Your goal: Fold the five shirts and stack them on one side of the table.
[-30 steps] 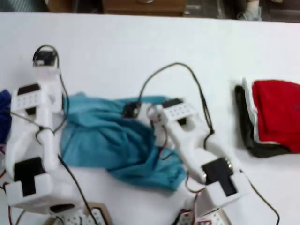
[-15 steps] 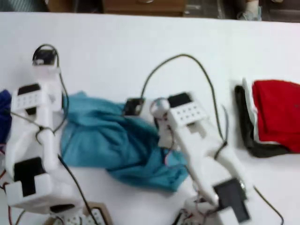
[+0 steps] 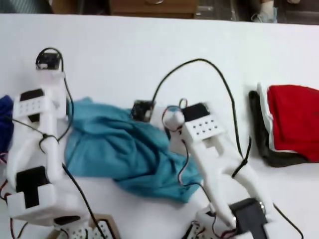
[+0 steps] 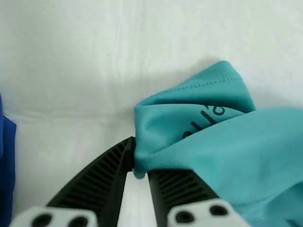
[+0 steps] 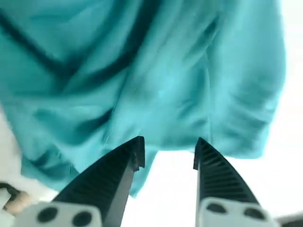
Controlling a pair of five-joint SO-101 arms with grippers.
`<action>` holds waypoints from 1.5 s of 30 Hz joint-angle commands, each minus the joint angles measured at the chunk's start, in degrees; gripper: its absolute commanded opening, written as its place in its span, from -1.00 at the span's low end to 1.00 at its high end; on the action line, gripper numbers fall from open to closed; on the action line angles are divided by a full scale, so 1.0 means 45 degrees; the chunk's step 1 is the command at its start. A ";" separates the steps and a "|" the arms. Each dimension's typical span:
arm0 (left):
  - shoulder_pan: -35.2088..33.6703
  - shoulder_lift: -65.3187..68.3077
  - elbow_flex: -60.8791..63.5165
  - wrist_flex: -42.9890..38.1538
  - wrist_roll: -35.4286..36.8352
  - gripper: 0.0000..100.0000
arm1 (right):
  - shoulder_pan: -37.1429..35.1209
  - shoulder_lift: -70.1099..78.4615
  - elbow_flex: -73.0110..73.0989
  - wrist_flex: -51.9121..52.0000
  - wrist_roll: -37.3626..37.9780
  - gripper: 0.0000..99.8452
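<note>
A crumpled teal shirt (image 3: 129, 154) lies on the white table (image 3: 149, 50) between the two arms. In the left wrist view my left gripper (image 4: 134, 160) is shut on a folded corner of the teal shirt (image 4: 199, 127), at the shirt's left end. My right gripper (image 5: 169, 147) is open and hovers just above the teal shirt (image 5: 142, 71), with nothing between its fingers. In the high view the left arm (image 3: 35, 129) stands at the shirt's left end. The right arm (image 3: 209, 144) leans over the shirt's right side.
A stack of folded shirts (image 3: 286, 124), red on top over white and dark ones, sits at the table's right edge. A blue cloth (image 3: 4, 119) shows at the left edge, also blue cloth (image 4: 4, 170). Black cables arc over the table's middle.
The right arm has moved only a little, and the shirt looks about the same. The left arm has stayed still.
</note>
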 commanded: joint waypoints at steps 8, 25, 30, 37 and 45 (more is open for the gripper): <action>0.0137 -0.0039 -0.0166 -0.0195 -0.0098 -0.96 | 0.0010 0.2178 -0.0039 0.0147 -0.0430 -0.64; 0.0137 -0.0039 -0.0166 -0.0469 -0.0098 -0.96 | -0.1241 0.2295 0.0332 0.1358 -0.0410 -0.64; 0.0137 -0.0039 -0.0166 -0.0469 -0.0098 -0.96 | -0.1241 0.2237 0.0821 0.1299 -0.0430 -0.64; 0.0137 -0.0039 -0.0166 -0.0469 -0.0098 -0.96 | -0.1280 0.2178 0.0918 0.1123 -0.0449 -0.65; 0.0137 -0.0039 -0.0166 -0.0469 -0.0098 -0.96 | -0.1280 0.2178 0.0918 -0.0322 -0.1700 -0.96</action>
